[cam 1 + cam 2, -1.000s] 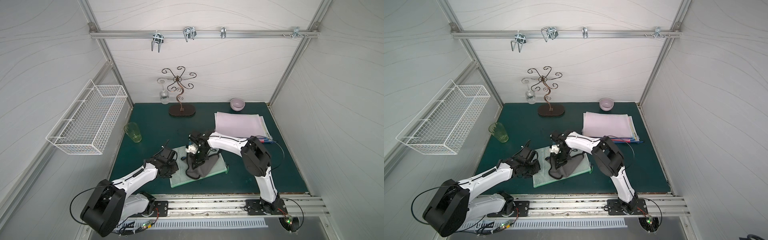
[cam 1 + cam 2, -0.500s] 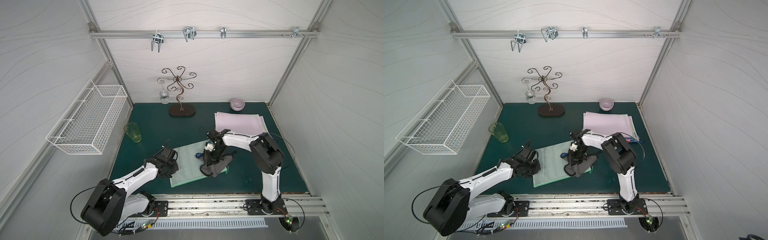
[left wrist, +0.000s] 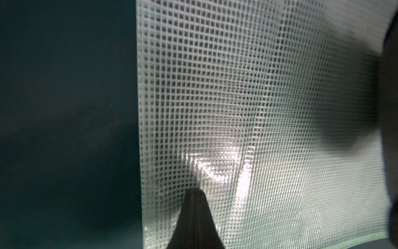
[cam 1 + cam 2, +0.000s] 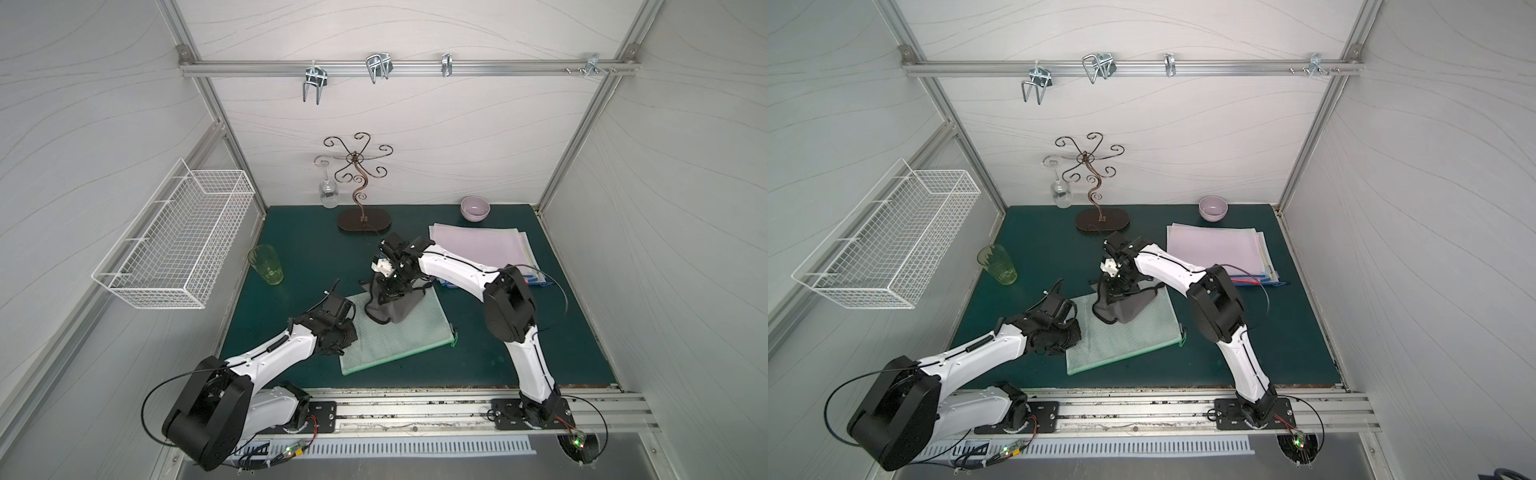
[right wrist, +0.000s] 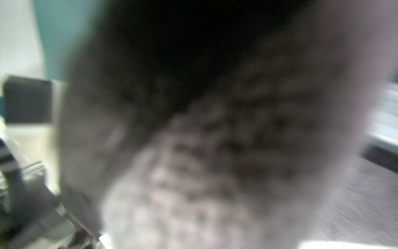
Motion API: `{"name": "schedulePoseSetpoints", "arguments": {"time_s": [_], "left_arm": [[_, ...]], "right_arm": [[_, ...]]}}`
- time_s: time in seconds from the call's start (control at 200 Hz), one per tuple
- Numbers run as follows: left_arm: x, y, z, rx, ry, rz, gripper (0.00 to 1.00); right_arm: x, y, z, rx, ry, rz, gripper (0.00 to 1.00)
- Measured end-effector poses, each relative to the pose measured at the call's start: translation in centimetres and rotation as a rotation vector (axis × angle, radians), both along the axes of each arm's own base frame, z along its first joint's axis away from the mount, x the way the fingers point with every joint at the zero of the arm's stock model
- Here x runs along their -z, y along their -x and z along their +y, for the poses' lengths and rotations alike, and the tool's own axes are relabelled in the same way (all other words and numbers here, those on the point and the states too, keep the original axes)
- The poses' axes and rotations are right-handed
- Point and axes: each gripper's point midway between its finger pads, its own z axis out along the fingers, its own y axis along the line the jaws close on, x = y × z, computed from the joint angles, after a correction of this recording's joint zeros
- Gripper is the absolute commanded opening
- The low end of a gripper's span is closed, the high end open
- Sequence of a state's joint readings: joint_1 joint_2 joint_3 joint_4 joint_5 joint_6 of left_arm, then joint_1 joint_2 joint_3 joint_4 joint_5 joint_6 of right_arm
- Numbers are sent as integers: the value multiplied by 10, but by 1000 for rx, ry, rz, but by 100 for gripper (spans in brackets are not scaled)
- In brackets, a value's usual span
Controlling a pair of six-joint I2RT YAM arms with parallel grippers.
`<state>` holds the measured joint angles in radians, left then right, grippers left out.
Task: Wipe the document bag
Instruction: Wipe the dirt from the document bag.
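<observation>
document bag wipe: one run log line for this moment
left gripper: shut, pressing translucent green mesh document bag | right gripper: shut on dark grey cloth, on bag's far end

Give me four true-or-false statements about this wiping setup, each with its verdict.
1. The right gripper holds a grey cloth on the document bag. True.
2. The left gripper is open, clear of the bag. False: it is shut, its tip pressing the bag near one edge.
3. The green glass lies on its side. False: it stands upright.
4. The purple bowl sits behind the stack of folders, seen from the robot. True.
</observation>
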<state>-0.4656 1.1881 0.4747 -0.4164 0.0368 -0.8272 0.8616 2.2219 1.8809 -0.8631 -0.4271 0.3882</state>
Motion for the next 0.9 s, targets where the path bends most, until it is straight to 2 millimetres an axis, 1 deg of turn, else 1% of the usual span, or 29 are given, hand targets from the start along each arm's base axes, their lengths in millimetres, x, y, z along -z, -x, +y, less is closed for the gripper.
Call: {"name": "schedulePoseSetpoints", "arguments": {"time_s": [0.055,0.105,0.165,0.21,0.245,0.28,0.345,0.42,0.475,0.505,0.545,0.575,0.61,0.675,0.745,0.83,0.86,0.9], "left_arm": [[0,0,0,0,0,0,0],[0,0,0,-1,0,0,0],[0,0,0,-1,0,0,0],[0,0,0,-2,0,1,0],[0,0,0,-2,0,1,0],[0,0,0,-3,1,1,0],[0,0,0,-3,0,1,0],[0,0,0,-3,1,1,0],[0,0,0,-3,0,2,0],[0,0,0,-3,0,2,0],[0,0,0,-3,0,2,0],[0,0,0,-3,0,2,0],[0,0,0,-3,0,2,0],[0,0,0,-3,0,2,0],[0,0,0,-3,0,2,0],[0,0,0,-3,-1,4,0],[0,0,0,-3,-1,4,0],[0,0,0,-3,-1,4,0]], "right_arm": [[18,1,11,1,-9,39,0],[35,1,12,15,-6,76,0],[55,-2,2,45,16,113,0],[57,-6,-4,60,6,137,0],[57,-14,-13,80,18,126,0],[57,-23,-25,103,43,102,0],[57,-40,-58,159,121,43,0],[56,-57,-104,224,248,-47,0],[56,-60,-133,249,330,-78,0],[55,-60,-145,253,361,-88,0],[55,-55,-153,243,389,-94,0],[54,-49,-154,220,399,-92,0],[52,-39,-151,185,401,-84,0],[48,-13,-129,93,369,-55,0],[39,27,-90,-17,273,6,0],[27,72,-46,-104,142,105,0],[24,85,-32,-126,102,144,0],[23,97,-17,-140,63,194,0]]}}
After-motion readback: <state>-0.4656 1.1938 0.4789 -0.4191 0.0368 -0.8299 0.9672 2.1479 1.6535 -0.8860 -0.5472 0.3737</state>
